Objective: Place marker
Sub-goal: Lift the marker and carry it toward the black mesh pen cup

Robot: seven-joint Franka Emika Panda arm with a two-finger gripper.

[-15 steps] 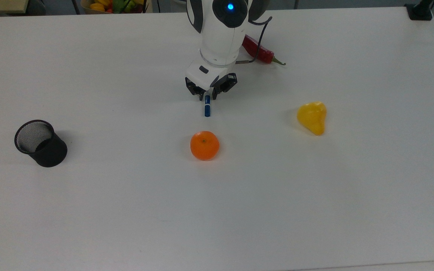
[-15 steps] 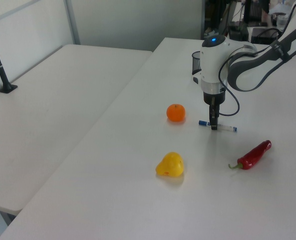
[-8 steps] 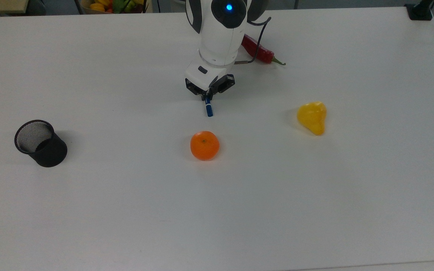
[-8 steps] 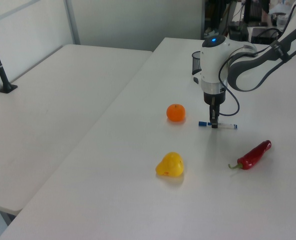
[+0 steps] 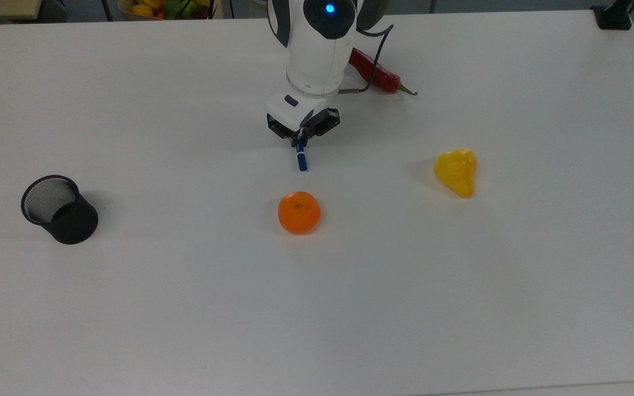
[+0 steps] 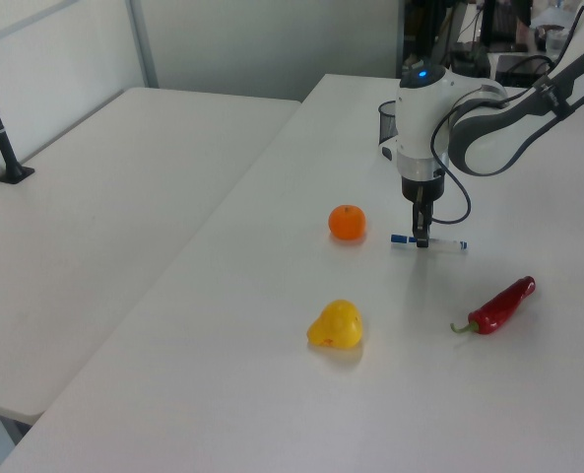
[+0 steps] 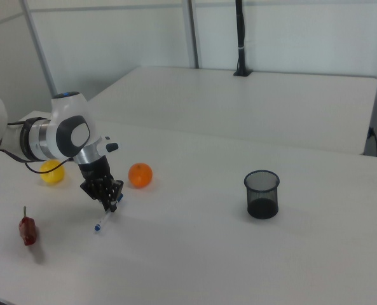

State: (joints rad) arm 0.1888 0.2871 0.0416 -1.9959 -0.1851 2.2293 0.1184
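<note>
**Gripper clamped on the marker, just above the table**

We see the white arm's black two-finger gripper pointing down, its fingers drawn together on the slim white marker with a blue cap. The grip sits near the marker's middle. In the left view the marker lies nearly level, its blue cap toward the round orange fruit and its white barrel extending toward the left view's right. In the right view the marker appears tilted, one end lower; we cannot tell whether that end touches the white table or hangs just above it.

The orange fruit sits near the marker's cap, apart from it. The yellow pear-shaped fruit lies well apart toward the top view's right. The red chilli pepper with a green stem lies behind the arm, partly hidden by it. The black mesh cup stands upright, well apart at the top view's left.
</note>
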